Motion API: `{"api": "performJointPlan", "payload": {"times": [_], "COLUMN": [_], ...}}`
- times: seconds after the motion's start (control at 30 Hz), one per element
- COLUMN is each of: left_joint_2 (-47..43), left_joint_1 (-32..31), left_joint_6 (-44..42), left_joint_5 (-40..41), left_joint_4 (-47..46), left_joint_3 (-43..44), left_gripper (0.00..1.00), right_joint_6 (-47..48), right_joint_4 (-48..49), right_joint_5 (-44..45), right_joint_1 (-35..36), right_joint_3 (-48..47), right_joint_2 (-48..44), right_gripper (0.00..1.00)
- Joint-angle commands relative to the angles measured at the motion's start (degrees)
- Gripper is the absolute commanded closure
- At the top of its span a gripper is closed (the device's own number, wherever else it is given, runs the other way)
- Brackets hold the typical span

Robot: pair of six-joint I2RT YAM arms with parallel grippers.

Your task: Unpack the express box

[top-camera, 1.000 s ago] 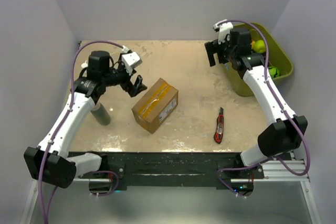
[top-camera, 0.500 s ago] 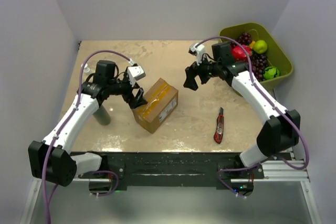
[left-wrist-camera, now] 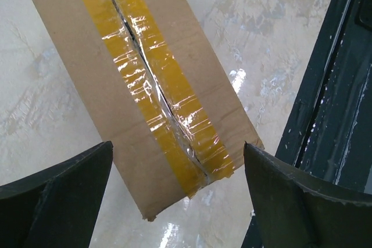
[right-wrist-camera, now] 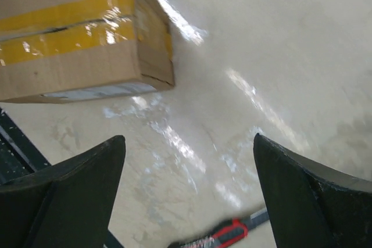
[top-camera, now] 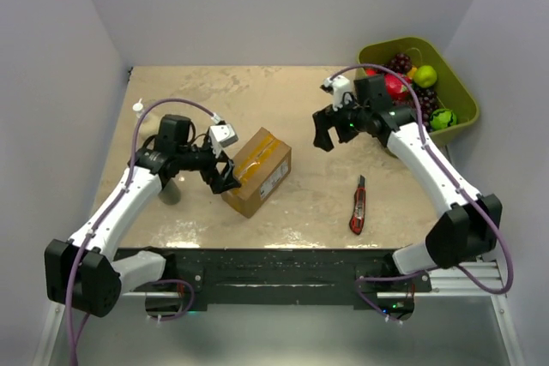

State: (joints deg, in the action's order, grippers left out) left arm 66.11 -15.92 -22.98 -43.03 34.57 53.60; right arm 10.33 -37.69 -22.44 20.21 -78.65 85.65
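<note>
Both grippers gape empty: I hover the left gripper (top-camera: 221,174) over the box's (top-camera: 257,169) end to brace it (tape (left-wrist-camera: 157,85) looks uncut), right gripper (top-camera: 324,133) nearby to open it.

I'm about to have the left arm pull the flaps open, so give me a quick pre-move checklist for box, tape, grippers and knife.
1. Left gripper open and empty: ok.
2. Right gripper open and empty: ok.
3. Tape slit along the seam: not ok, just the dark seam shows under it in the left wrist view.
4. Flaps of box lifted: not ok, they lie flat.
5. Left gripper at the box end: ok; whether it touches, cannot tell.
6. Knife clear of box: ok, it lies apart to the right.
</note>
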Motion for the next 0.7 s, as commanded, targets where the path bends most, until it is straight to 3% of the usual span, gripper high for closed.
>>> {"api": "performJointPlan", "payload": {"times": [0.0, 0.1, 0.2, 0.3, 0.47, 0.67], "left_joint_2": [-0.6, 0.6, 4.0, 9.1, 17.5, 27.8], "left_joint_1": [-0.5, -0.5, -1.6, -4.2, -6.0, -4.8], "left_joint_6": [4.5, 8.4, 11.0, 11.4, 11.1, 17.6], "left_joint_5": [2.0, 3.5, 5.6, 8.4, 12.4, 17.0], "left_joint_4": [-8.8, -15.8, -21.5, -25.3, -29.2, -35.5], "left_joint_3": [-2.6, -3.9, -3.4, -2.1, 3.4, 12.8], "left_gripper": [0.02, 0.02, 0.02, 0.03, 0.05, 0.07], "right_joint_6": [-8.8, -16.2, -16.7, -15.3, -16.0, -22.7], "right_joint_4": [-8.0, -8.4, -7.7, -6.3, -10.0, -14.9], "right_joint_5": [15.3, 16.3, 14.2, 3.9, 15.5, 21.5], "right_joint_1": [-5.3, -7.1, -7.1, -6.9, -6.8, -7.5], "right_joint_3": [3.5, 6.7, 8.7, 8.9, 8.2, 13.3], "right_joint_2": [-3.6, -2.1, -0.4, 1.5, 0.8, -2.5], "right_gripper": [0.07, 0.07, 0.08, 0.12, 0.13, 0.12]}}
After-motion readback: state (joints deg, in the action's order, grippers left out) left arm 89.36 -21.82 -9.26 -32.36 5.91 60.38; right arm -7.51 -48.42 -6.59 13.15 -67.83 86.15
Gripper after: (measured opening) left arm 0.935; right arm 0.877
